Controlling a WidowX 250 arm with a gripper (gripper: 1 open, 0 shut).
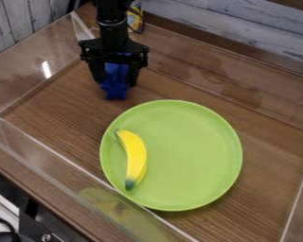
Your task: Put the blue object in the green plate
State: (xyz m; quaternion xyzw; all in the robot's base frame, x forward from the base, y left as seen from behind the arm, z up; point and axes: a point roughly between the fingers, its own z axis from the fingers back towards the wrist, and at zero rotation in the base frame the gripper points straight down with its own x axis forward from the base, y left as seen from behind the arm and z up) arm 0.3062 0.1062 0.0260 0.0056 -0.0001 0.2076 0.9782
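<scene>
Your gripper [114,75] points straight down over the worktop [256,123], its two black fingers [91,68] spread to either side of the blue object [114,81]. You can see a finger on each flank of the block, but whether they press on it is not clear from this angle, so you cannot tell if the grip is closed on it or merely straddling it. The blue object stands between the fingers with its lower end at the wood surface, just beyond the far-left rim of the green plate [192,151]; block and plate do not overlap.

Below the gripper and toward the camera lies the green plate, flat on the worktop. On its left part, nearer to you than the gripper, a yellow banana [132,159] rests lengthwise, curving along the rim. The rest of the plate's face is bare.

Clear plastic walls [27,66] enclose the worktop to the left of the gripper and along the near edge. Behind the gripper the black arm [110,19] rises out of the top of the view.
</scene>
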